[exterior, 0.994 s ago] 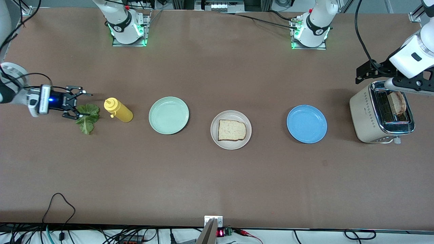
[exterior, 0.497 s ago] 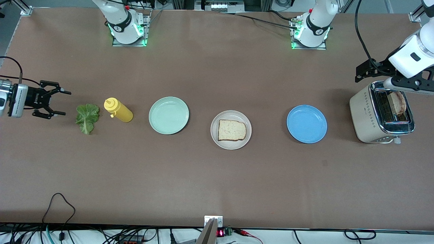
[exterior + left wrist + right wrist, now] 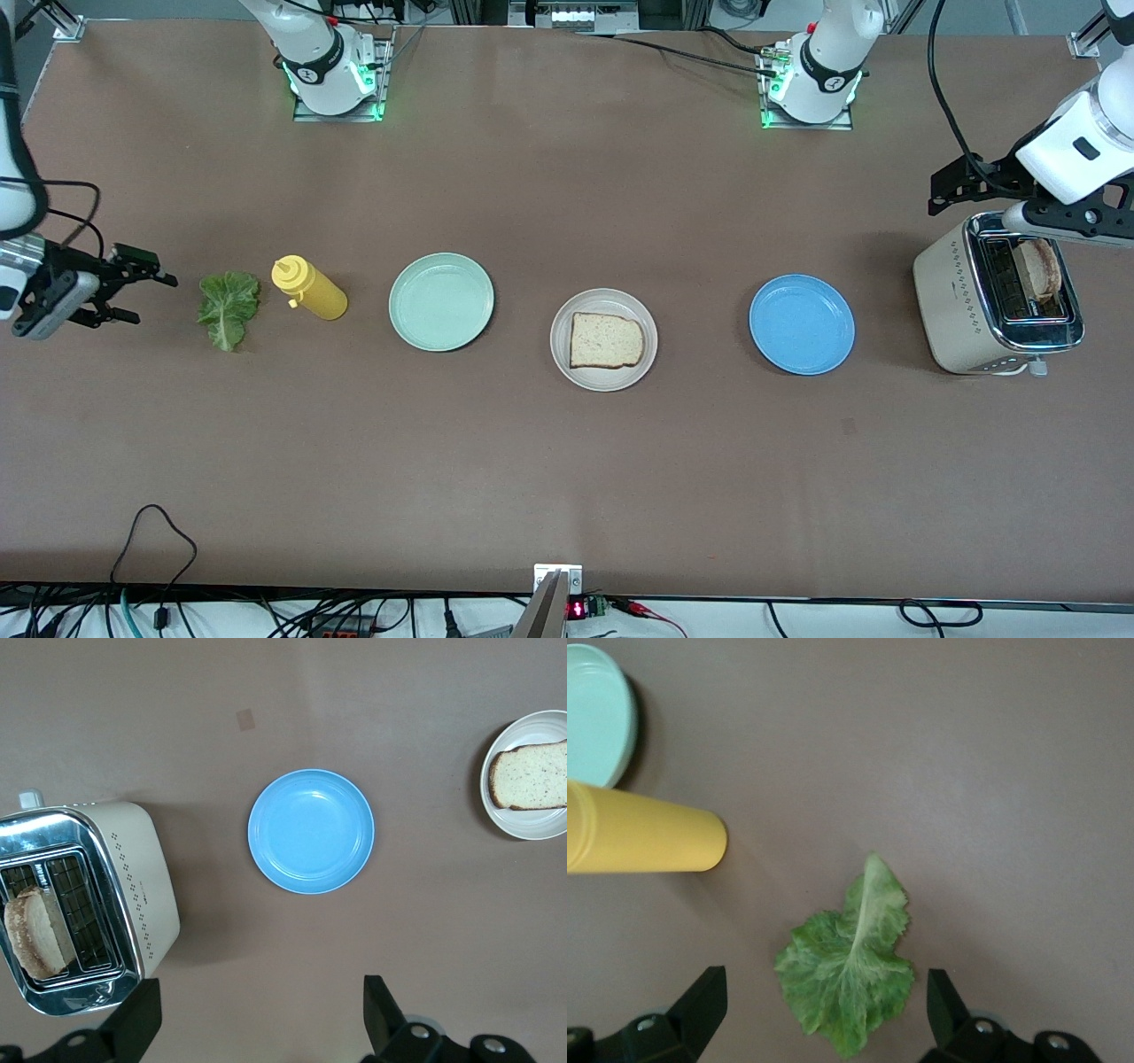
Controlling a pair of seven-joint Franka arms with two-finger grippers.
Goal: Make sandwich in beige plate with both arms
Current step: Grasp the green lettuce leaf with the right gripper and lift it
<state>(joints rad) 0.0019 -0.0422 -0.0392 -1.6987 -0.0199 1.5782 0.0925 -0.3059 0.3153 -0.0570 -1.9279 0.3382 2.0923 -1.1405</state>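
Observation:
The beige plate (image 3: 605,380) sits mid-table with one slice of toast (image 3: 606,340) on it; both show in the left wrist view, plate (image 3: 532,828) and toast (image 3: 532,778). A second slice (image 3: 1036,268) stands in the toaster (image 3: 957,301). The lettuce leaf (image 3: 229,306) lies flat on the table toward the right arm's end. My right gripper (image 3: 152,299) is open and empty beside the leaf, apart from it; in its wrist view (image 3: 824,985) the leaf (image 3: 849,979) lies below the open jaws. My left gripper (image 3: 955,188) is open and empty, up beside the toaster (image 3: 133,877).
A yellow squeeze bottle (image 3: 310,290) lies between the lettuce and a mint-green plate (image 3: 440,301). A blue plate (image 3: 802,324) sits between the beige plate and the toaster. Cables run along the table edge nearest the front camera.
My right gripper has drawn back from the lettuce toward the right arm's end of the table and turned, still open. The lettuce stays on the table. The left arm has not moved.

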